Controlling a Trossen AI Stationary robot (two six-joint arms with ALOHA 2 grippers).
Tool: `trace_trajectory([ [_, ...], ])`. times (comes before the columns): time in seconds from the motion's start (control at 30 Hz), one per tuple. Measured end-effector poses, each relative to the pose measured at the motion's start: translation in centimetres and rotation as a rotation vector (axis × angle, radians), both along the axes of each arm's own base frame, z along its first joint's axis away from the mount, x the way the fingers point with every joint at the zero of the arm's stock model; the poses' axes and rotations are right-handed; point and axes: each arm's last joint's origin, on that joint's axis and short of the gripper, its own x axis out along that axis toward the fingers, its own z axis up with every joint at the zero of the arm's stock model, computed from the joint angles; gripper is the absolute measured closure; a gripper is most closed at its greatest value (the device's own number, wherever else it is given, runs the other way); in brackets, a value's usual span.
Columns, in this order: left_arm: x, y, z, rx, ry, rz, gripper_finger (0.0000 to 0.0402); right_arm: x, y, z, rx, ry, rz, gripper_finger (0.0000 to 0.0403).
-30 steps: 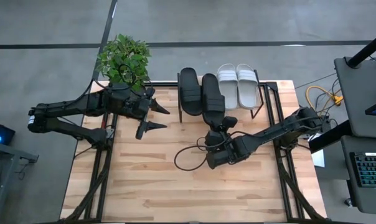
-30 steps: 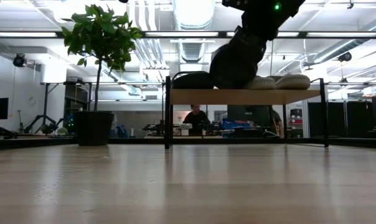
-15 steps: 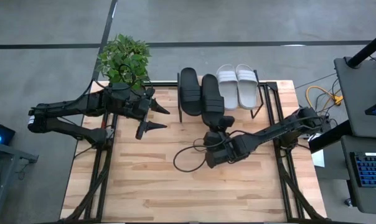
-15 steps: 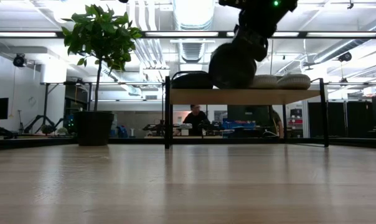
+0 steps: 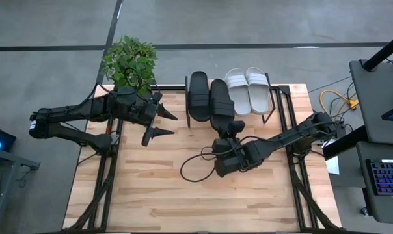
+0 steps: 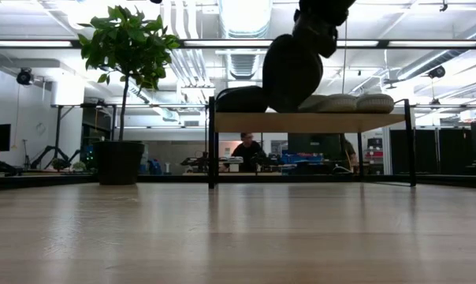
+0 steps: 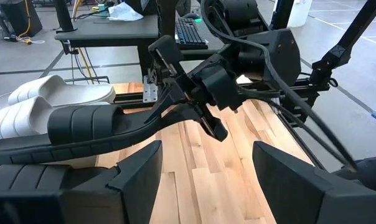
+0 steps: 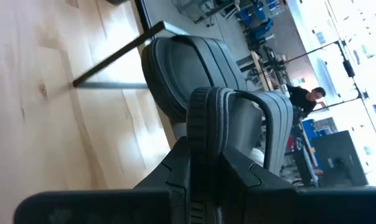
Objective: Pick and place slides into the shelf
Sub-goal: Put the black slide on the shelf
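Since a second earlier, I'd tilted the black slide (image 5: 221,103) further, heel up. My left gripper (image 5: 159,122) waited spread and empty; my right gripper (image 5: 230,132) pinched its heel. Released tilted, it might slide off.

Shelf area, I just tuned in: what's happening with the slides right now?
The right hand is shut on the heel of the second black slide, tilting it heel-up at the shelf beside the first black slide. The two white slides already sit on the shelf. The left hand waits open near the potted plant.
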Motion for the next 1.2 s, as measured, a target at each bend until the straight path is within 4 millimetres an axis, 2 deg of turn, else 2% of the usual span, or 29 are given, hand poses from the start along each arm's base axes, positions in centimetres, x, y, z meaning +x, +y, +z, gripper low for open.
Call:
trace_trajectory([
  [0.5,0.0,0.0,0.0,-0.003,-0.001,-0.005,0.0167,-1.1,-0.3,-0.4,-0.021,0.125,0.0,0.0365],
  [0.9,0.0,0.0,0.0,-0.003,-0.002,-0.007,0.0167,-1.8,-0.4,-1.3,0.063,0.229,0.019,0.0365],
  [1.2,0.0,0.0,0.0,-0.002,-0.002,-0.007,0.0167,-1.8,-0.6,-2.0,0.088,0.21,0.005,0.0365],
])
